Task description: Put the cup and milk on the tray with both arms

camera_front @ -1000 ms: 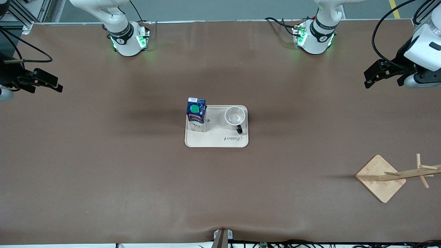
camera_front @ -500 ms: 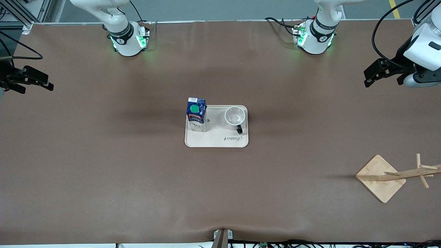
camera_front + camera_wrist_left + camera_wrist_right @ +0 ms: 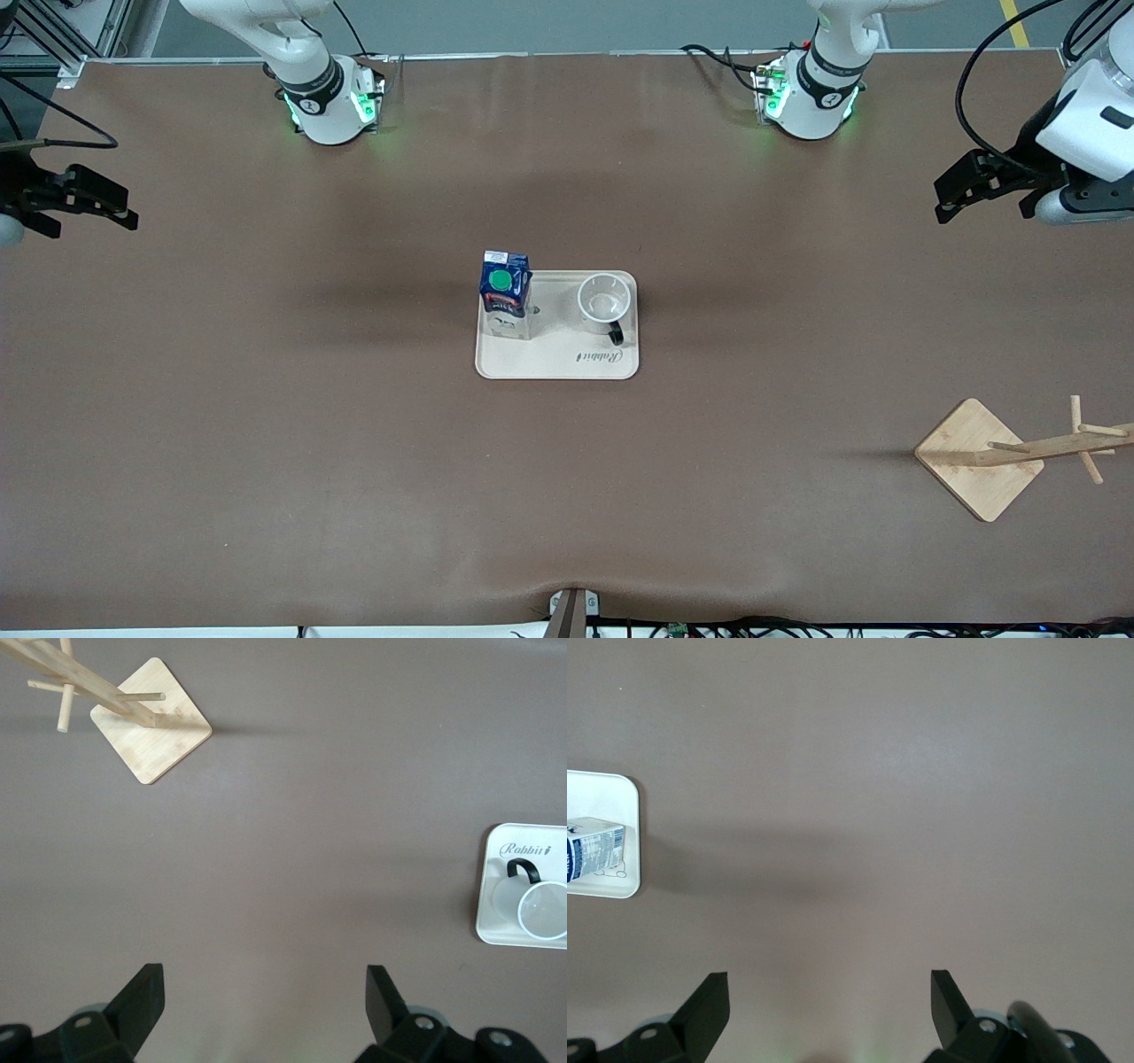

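Observation:
The cream tray (image 3: pixel 556 363) lies mid-table. The dark-blue milk carton (image 3: pixel 505 292) stands upright on it at the end toward the right arm. The white cup (image 3: pixel 604 299) stands on its other end, black handle toward the front camera. My left gripper (image 3: pixel 950 204) is open and empty, up over bare table at the left arm's end. In the left wrist view (image 3: pixel 264 992) the cup (image 3: pixel 542 908) and tray (image 3: pixel 496 904) show at the edge. My right gripper (image 3: pixel 120 213) is open and empty over the right arm's end. In the right wrist view (image 3: pixel 830 992) the tray (image 3: pixel 620 797) and carton (image 3: pixel 594 850) show at the edge.
A wooden mug stand with a square base (image 3: pixel 979 458) and pegs stands upright near the left arm's end, nearer the front camera; it also shows in the left wrist view (image 3: pixel 151 722). Brown table cover all around.
My right gripper has drawn farther away from the tray toward its end of the table. My left gripper has barely shifted. Cup and milk have not moved.

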Available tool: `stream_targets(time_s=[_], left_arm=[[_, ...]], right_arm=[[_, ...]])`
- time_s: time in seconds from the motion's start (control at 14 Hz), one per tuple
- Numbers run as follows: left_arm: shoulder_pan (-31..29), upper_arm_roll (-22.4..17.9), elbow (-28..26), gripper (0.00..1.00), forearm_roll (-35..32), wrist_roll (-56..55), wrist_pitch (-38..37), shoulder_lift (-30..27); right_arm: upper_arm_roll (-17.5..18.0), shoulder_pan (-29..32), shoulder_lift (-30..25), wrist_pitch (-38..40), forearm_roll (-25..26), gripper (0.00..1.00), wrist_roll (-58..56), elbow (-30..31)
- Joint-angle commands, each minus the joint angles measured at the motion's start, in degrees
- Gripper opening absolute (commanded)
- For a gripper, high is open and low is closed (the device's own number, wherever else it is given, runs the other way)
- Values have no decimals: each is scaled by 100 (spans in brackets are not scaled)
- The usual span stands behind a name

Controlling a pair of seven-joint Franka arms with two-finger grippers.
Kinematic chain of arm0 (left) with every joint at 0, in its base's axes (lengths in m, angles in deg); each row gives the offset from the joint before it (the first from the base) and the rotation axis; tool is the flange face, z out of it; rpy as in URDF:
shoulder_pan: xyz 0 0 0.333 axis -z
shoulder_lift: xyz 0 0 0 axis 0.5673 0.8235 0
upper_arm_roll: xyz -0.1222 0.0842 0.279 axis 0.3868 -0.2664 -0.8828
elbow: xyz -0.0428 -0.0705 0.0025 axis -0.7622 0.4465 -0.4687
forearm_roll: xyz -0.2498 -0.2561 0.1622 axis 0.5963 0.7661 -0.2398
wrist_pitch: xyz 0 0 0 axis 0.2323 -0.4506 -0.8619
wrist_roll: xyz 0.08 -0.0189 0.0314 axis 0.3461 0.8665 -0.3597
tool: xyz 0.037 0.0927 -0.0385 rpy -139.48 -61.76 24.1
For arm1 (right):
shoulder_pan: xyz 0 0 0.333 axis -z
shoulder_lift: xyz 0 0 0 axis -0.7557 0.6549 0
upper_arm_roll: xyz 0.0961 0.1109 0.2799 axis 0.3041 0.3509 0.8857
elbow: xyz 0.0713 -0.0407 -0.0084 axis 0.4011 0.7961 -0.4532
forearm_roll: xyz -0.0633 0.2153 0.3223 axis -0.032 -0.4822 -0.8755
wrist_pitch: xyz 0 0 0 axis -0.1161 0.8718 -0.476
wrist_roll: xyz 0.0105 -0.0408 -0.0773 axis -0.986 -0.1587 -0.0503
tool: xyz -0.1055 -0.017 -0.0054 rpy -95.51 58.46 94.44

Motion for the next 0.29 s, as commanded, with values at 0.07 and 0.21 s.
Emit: stream_targets(time_s=[0.07, 0.21], left_arm=[[-29, -15, 1, 100, 111, 142, -142, -56], [-21, -15, 1, 100, 111, 142, -151, -56]], right_arm=[[23, -18, -232, 62, 132, 100, 14, 86], [23, -18, -276, 62, 132, 100, 6, 78]])
